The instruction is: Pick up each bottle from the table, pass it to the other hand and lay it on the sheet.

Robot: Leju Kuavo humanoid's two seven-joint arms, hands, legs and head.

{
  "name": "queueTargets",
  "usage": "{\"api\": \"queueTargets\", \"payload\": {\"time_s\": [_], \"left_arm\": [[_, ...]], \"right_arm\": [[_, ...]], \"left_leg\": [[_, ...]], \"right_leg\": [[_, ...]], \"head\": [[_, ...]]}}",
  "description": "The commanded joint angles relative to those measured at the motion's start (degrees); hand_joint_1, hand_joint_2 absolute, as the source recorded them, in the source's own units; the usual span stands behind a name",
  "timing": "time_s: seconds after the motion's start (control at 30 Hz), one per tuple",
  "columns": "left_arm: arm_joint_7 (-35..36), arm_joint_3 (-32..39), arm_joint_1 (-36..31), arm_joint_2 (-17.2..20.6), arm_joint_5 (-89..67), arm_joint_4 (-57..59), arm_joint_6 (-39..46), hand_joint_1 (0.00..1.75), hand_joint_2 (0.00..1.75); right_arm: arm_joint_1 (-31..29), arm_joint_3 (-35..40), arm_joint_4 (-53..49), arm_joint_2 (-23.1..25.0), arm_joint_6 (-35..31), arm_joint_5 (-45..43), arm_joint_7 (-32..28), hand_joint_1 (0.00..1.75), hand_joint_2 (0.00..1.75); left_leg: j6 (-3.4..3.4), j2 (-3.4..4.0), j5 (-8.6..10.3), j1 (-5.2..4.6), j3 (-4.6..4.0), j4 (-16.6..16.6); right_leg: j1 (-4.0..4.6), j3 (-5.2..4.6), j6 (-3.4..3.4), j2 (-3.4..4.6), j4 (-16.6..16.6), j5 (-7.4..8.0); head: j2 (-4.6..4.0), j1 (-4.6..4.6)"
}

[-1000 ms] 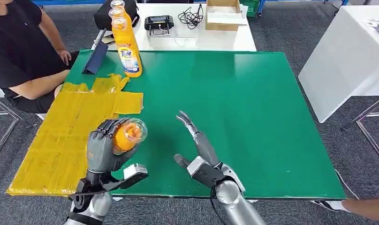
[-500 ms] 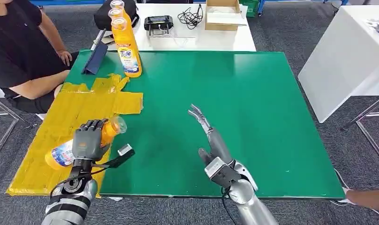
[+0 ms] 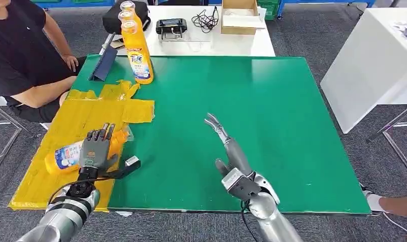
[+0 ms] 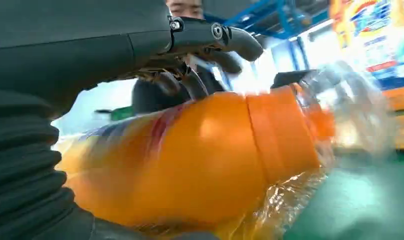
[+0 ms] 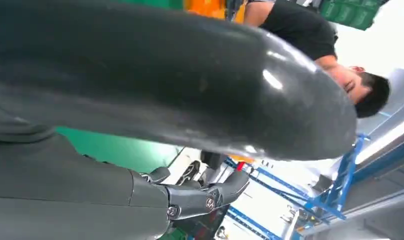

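An orange Tide bottle lies on its side on the yellow sheet at the table's left, its clear cap toward the green mat. My left hand is over the bottle's middle. Its fingers are stretched out, and the left wrist view shows a gap between them and the bottle. My right hand hovers open above the green table near the front middle, with nothing in it. More orange bottles stand upright at the table's back left corner.
A person in black sits at the left, by the sheet. A blue folder leans at the back left edge. A white table behind carries a box, a bag and cables. Another white table stands at the right.
My left hand has carried the bottle left, down onto the yellow sheet, tipping it onto its side, and its fingers have straightened. My right hand has barely moved.
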Motion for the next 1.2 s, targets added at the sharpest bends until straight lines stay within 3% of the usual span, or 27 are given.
{"api": "queueTargets", "payload": {"time_s": [0.03,0.17,0.23,0.3,0.4,0.47,0.5,0.53,0.97,1.07,1.17,1.2], "left_arm": [[-3.2,1.8,3.8,-2.4,-0.1,-2.9,-0.7,0.0,0.0],[-21.7,2.8,11.8,-8.6,14.7,-22.2,-1.4,0.0,0.0],[-26.3,-1.7,15.7,-9.1,27.0,-33.8,-8.5,0.0,0.0],[-28.2,-1.7,16.6,-10.6,39.8,-40.5,-16.0,0.0,0.0],[-32.9,2.2,13.6,-10.6,58.2,-42.6,-27.9,0.0,0.0],[-38.1,5.9,13.2,-10.9,68.0,-44.9,-35.9,0.0,0.0],[-38.1,6.0,13.3,-10.1,72.4,-47.1,-42.4,0.0,0.0],[-38.1,6.3,13.2,-10.3,73.2,-48.6,-43.3,0.0,0.0],[-38.1,0.8,17.6,-10.7,79.5,-60.8,-46.3,0.0,0.0],[-38.1,0.2,22.8,-13.2,83.2,-63.6,-54.1,0.0,0.0],[-38.1,-0.9,24.5,-13.5,82.2,-65.2,-52.8,0.0,0.0],[-38.1,-3.1,25.9,-12.4,80.7,-65.6,-50.3,0.0,0.0]], "right_arm": [[0.3,-0.1,-0.3,-3.4,-2.3,3.6,0.9,0.0,0.0],[3.9,-1.2,-2.9,-4.0,-4.6,7.4,1.3,0.0,0.0],[5.4,-2.2,-4.1,-4.0,-4.5,7.8,1.3,0.0,0.0],[7.6,-3.3,-5.1,-3.5,-4.8,9.6,0.7,0.0,0.0],[7.6,-4.1,-3.8,-1.9,-5.3,10.5,-0.9,0.0,0.0],[7.5,-5.6,-4.2,0.1,-6.0,8.3,-5.3,0.0,0.0],[8.3,-7.5,-6.3,1.6,-5.7,4.6,-9.7,0.0,0.0],[8.5,-7.9,-7.6,1.6,-9.1,7.6,-9.8,0.0,0.0],[10.4,-9.1,-12.4,1.2,-9.7,6.4,-10.2,0.0,0.0],[15.1,-5.2,-20.6,-2.1,-14.0,4.1,-10.2,0.0,0.0],[17.0,-3.8,-23.2,-3.4,-15.0,3.9,-10.2,0.0,0.0],[17.4,-0.4,-25.6,-5.8,-20.6,4.1,-10.2,0.0,0.0]], "left_leg": [[0.1,-0.02,0.04,-0.06,0.07,-0.1],[0.12,-0.01,0.0,-0.04,0.14,-0.1],[0.14,-0.1,-0.04,-0.07,0.23,-0.1],[0.17,-0.3,-0.09,-0.05,0.06,0.0],[0.1,-0.18,-0.05,-0.02,-0.23,0.1],[0.08,-0.03,-0.06,-0.02,-0.33,0.1],[0.09,-0.03,-0.07,-0.02,-0.26,0.1],[0.06,0.03,-0.06,-0.02,-0.35,0.1],[0.07,0.02,-0.04,-0.04,-0.18,0.0],[0.09,-0.01,-0.05,-0.05,-0.11,0.0],[0.09,-0.02,-0.06,-0.1,-0.15,0.0],[0.12,-0.05,-0.09,-0.11,-0.09,-0.1]], "right_leg": [[-0.04,0.08,0.05,-0.05,-0.1,0.04],[-0.02,0.11,0.06,-0.03,-0.1,0.01],[-0.03,0.17,0.08,-0.14,-0.2,-0.07],[0.0,0.06,0.1,-0.34,-0.1,-0.16],[0.05,-0.22,0.06,-0.18,0.0,-0.07],[0.05,-0.36,0.02,-0.05,0.0,-0.02],[0.05,-0.31,0.02,-0.05,0.0,-0.03],[0.02,-0.4,0.0,0.02,0.0,0.0],[0.01,-0.29,0.04,0.02,0.0,-0.03],[0.0,-0.21,0.04,-0.01,-0.1,-0.04],[-0.05,-0.25,0.04,-0.02,0.0,-0.05],[-0.05,-0.18,0.06,-0.05,-0.1,-0.08]], "head": [[0.0,0.0],[0.0,0.02],[0.0,0.0],[0.0,-0.02],[0.0,0.02],[0.0,0.02],[0.0,0.02],[0.0,0.02],[0.0,0.0],[0.0,0.02],[0.0,0.0],[0.0,0.0]]}}
